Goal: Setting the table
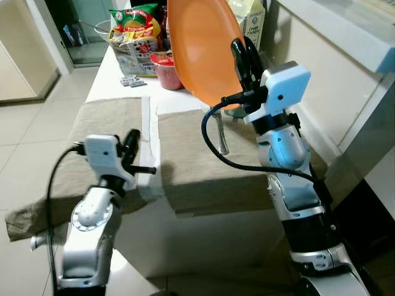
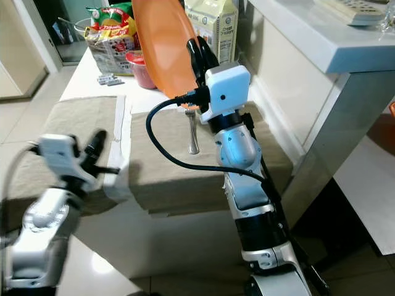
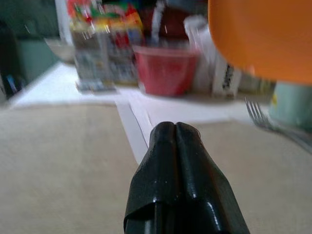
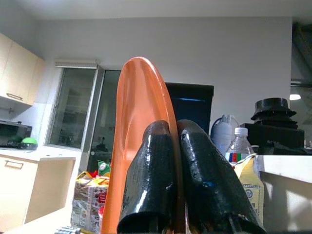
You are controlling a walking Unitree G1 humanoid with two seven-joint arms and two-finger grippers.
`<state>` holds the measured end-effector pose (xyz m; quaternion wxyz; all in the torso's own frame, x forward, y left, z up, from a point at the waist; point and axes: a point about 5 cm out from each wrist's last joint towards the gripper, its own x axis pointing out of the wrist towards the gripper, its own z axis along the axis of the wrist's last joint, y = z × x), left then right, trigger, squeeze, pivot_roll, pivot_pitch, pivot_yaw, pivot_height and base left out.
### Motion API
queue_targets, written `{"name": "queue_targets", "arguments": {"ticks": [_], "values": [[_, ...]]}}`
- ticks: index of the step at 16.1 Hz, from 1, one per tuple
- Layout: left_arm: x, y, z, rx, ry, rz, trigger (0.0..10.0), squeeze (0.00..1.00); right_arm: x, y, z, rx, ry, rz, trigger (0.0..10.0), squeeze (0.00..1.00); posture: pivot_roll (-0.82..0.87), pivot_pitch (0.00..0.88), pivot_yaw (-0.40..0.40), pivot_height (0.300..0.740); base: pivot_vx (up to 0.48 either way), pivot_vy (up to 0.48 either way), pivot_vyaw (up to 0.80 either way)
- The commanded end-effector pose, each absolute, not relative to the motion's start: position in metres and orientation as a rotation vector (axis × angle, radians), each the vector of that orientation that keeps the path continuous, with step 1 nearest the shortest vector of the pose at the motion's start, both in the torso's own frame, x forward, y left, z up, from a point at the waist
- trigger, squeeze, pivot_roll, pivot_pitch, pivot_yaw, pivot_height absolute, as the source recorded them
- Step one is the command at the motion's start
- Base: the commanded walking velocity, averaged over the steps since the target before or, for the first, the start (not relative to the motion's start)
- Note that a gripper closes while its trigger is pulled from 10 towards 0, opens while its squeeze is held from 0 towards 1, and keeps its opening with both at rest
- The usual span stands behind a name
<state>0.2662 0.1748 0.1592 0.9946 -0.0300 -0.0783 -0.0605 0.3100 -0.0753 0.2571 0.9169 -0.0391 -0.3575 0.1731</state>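
Observation:
My right gripper (image 1: 242, 52) is shut on the rim of an orange plate (image 1: 202, 43), holding it tilted almost on edge above the right beige placemat (image 1: 197, 160). The wrist view shows the orange plate (image 4: 139, 136) pinched between both fingers. A metal fork (image 1: 221, 132) lies on that placemat, below the plate. My left gripper (image 1: 131, 140) is shut and holds nothing, low at the near edge of the left beige placemat (image 1: 105, 123). Its closed fingers (image 3: 175, 185) point along the table toward a red bowl (image 3: 165, 68).
At the table's far end stand snack bags (image 1: 134, 34), the red bowl (image 1: 166, 71), a milk carton (image 2: 213, 24) and a small blister pack (image 1: 131, 80). A white counter (image 2: 321, 43) runs along the right. Tiled floor (image 1: 31, 135) lies to the left.

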Motion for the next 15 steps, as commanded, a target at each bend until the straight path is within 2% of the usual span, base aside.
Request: {"name": "queue_targets", "arguments": {"ticks": [1,5,11,15], "values": [[0.261,0.178,0.175,-0.041,-0.202,-0.123,10.0,0.00,0.306,-0.075,0.266,-0.089,-0.799,0.358,0.0,0.09,-0.08,0.000,0.083,0.740,0.000,0.000,0.00],[0.251,0.174,0.176,-0.030,-0.200,-0.139,10.0,0.00,0.305,-0.079,0.263,-0.099,-0.794,0.343,0.0,0.09,-0.08,0.000,0.089,0.740,0.000,0.000,0.00],[0.255,0.169,0.174,-0.092,-0.151,-0.148,10.0,0.00,0.306,-0.080,0.260,-0.108,-0.789,0.345,0.0,0.09,-0.08,0.000,0.079,0.740,0.000,0.000,0.00],[0.259,0.172,0.175,-0.115,-0.158,-0.146,10.0,0.00,0.307,-0.081,0.253,-0.114,-0.765,0.344,0.0,0.10,-0.08,0.000,0.079,0.740,-0.388,0.000,0.00]]}}
